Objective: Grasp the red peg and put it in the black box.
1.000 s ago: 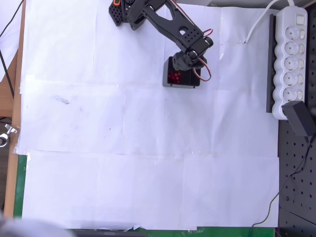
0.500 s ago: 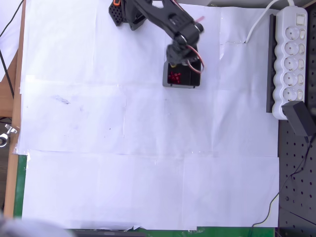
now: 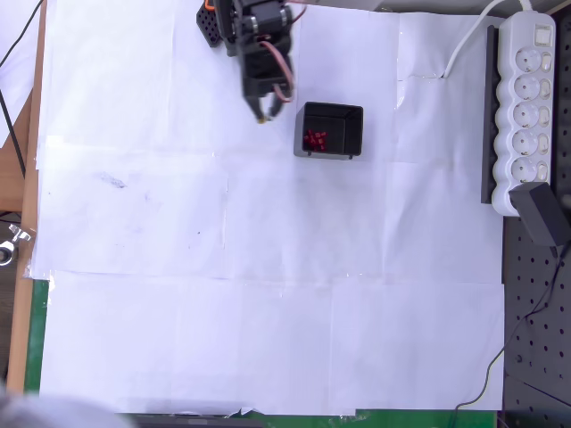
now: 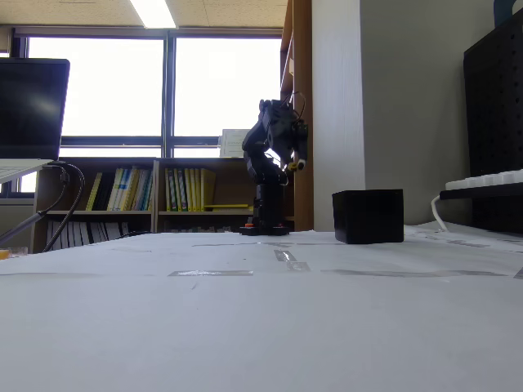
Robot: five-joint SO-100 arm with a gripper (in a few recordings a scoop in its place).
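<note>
My pincer (image 3: pixel 260 114) folded near base, left of black box (image 3: pixel 329 131) in overhead view; red pegs (image 3: pixel 314 138) inside box. Jaw state unclear.

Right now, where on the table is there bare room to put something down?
The white paper lies bare across the middle and near side, from the wooden edge to the power strip. It is crowded at the top, around the arm and the black box.
</note>
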